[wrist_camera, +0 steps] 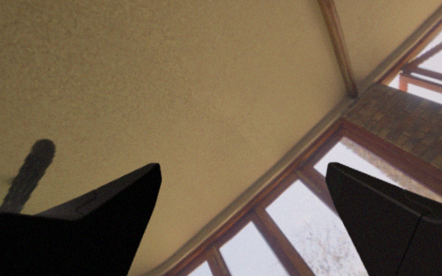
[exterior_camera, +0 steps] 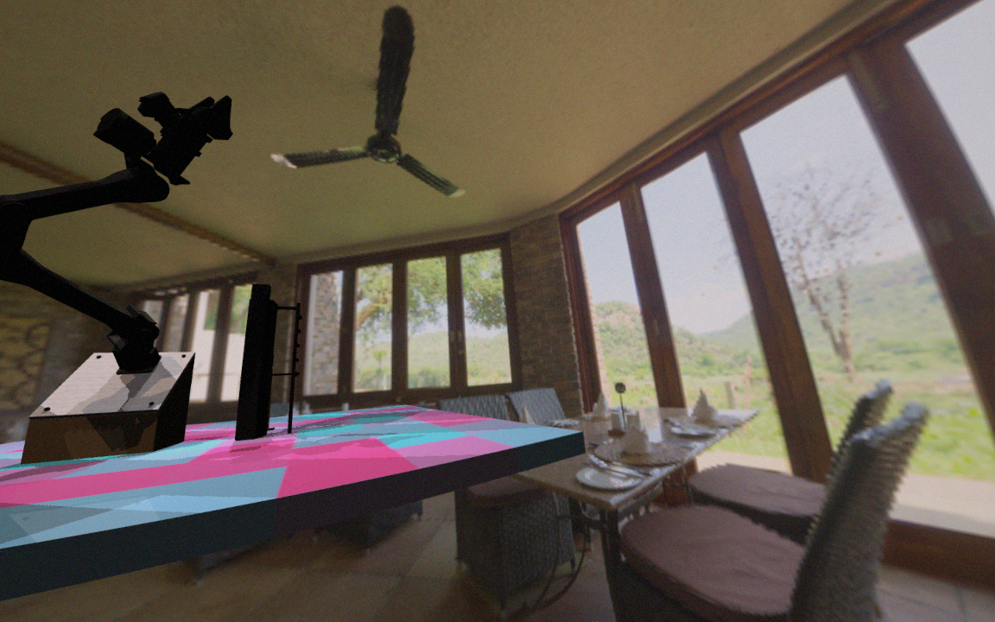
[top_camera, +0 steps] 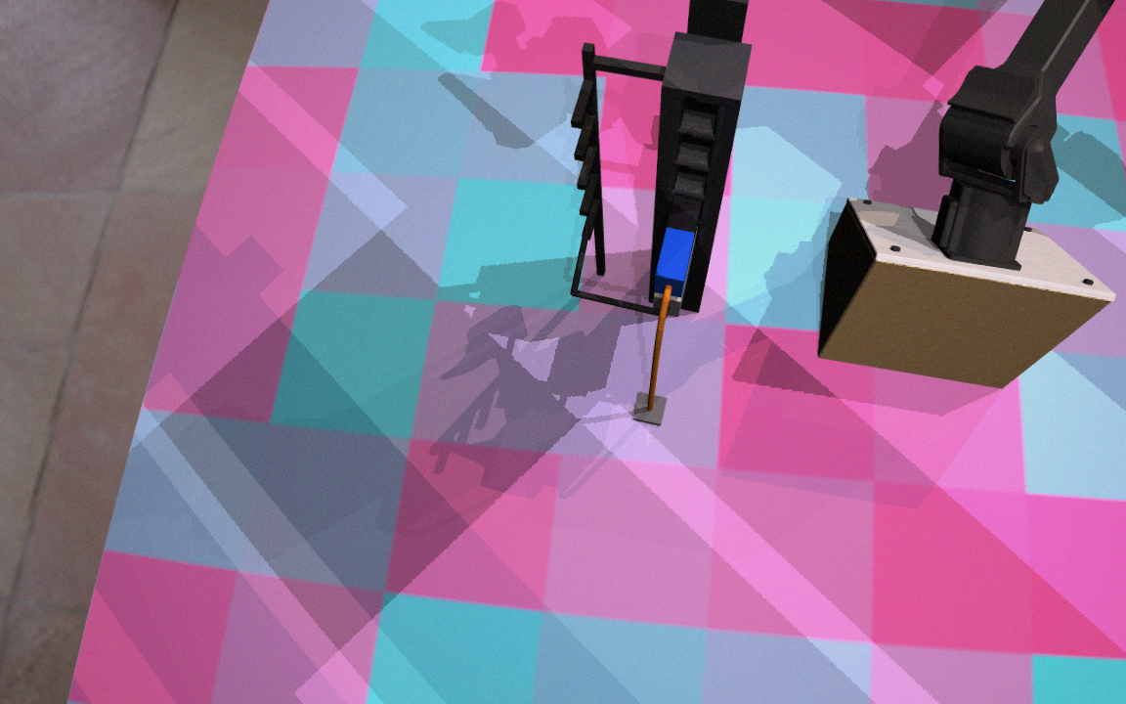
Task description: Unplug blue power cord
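Right now your gripper (wrist_camera: pixel 244 169) stands wide, with nothing between its two dark fingers. Through the gap in the wrist view you see only the beige ceiling, a wooden beam and window frames, so the hand points upward and away from the work.

From the exterior view, your arm (exterior_camera: pixel 60 224) rises off its wooden base block (exterior_camera: pixel 110 406), bends back, then reaches up so that the gripper sits high above the patterned table (exterior_camera: pixel 377 464), well apart from everything on it.

Look at the top view for the task's things. The power strip (top_camera: pixel 696 166) stands upright on the table as a tall black tower, with a row of dark sockets down its face. The blue plug (top_camera: pixel 674 258) sits in the lowest part of that face, seated in the strip. An orange cord (top_camera: pixel 658 350) runs from under the plug across the table to a small grey square anchor (top_camera: pixel 651 409), lying fairly straight. Just beside the strip, on its left in this view, stands a thin black frame (top_camera: pixel 591 166) with small dark tabs along one upright.

The base block sits well to the right of the strip in the top view, apart from the plug and cord. Your hand touches neither plug, cord nor strip.
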Tool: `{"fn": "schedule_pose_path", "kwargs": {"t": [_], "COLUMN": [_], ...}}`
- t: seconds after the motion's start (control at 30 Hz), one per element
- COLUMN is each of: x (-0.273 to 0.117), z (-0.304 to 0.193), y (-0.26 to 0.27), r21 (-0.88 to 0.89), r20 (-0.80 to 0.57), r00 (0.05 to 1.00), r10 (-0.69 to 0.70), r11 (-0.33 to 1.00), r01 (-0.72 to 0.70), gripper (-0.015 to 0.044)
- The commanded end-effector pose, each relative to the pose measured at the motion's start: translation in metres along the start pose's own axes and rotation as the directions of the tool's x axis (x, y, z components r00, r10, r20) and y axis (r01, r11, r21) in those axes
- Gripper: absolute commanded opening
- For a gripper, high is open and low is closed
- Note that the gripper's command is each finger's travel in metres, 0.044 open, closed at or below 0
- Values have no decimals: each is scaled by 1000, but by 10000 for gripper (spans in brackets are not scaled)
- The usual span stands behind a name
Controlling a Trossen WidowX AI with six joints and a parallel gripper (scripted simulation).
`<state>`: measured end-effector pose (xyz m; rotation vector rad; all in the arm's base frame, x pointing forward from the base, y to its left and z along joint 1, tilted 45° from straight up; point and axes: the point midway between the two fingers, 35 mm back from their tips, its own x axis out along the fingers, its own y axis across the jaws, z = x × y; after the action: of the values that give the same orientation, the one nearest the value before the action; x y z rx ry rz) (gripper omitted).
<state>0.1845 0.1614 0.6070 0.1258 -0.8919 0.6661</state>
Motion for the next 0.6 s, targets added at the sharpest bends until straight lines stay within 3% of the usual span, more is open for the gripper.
{"fn": "schedule_pose_path", "kwargs": {"t": [0.0,0.1,0.27,0.57], "x": [0,3,5,-23], "z": [-1,-21,-94,-243], "y": [0,0,0,6], "r21": [0,0,-6,-68], "r20": [-4,-62,-279,-680], "r00": [1000,998,960,732], "r10": [0,-4,-15,-44], "r11": [1000,1000,1000,998], "r01": [0,4,14,-3], "gripper": [374,295,164,160]}}
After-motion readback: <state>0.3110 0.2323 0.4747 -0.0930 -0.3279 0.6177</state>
